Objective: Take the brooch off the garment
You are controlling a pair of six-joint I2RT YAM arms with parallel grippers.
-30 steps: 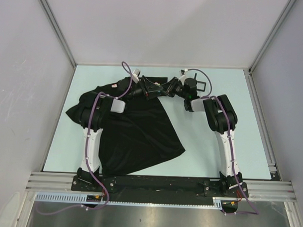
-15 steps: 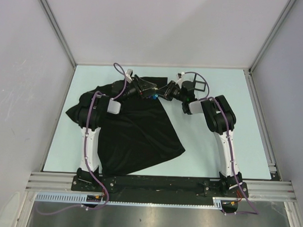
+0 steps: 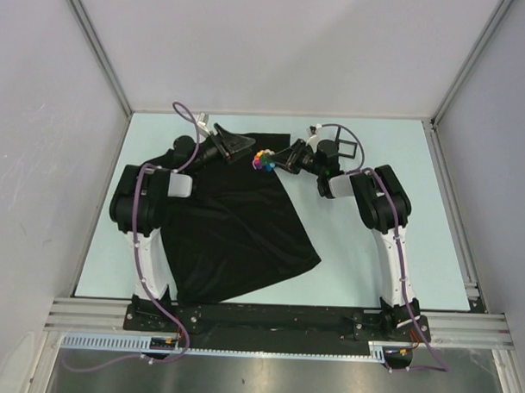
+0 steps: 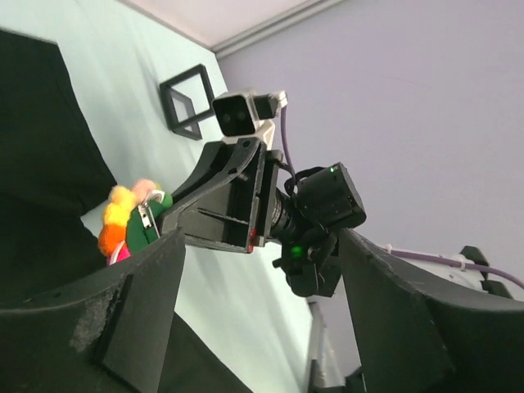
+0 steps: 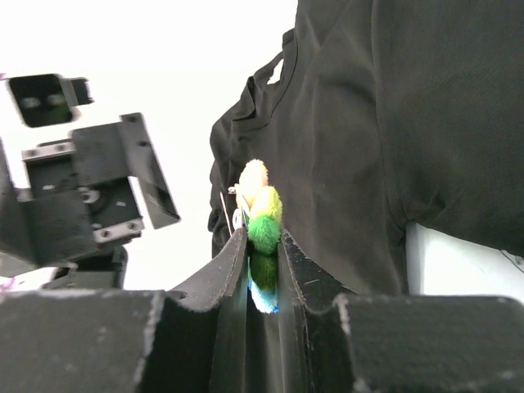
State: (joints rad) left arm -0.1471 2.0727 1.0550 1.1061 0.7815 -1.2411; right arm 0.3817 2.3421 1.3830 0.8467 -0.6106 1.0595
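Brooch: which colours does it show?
The brooch shows yellow, green and blue, best seen in the right wrist view.

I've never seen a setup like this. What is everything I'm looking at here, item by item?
T-shirt: one, black, lying on the left half of the table, rumpled at its far end.
brooch: one, fluffy yellow, green, red and blue, at the T-shirt's far right edge; whether it is free of the cloth is unclear.
square frame: one, black, on the table's far side.
table: one, pale green.
cables: two, purple, one along each arm.
left arm, right arm: two, white and black, bases at the near edge.
jaws: left pair open beside the brooch; right pair shut on the brooch.
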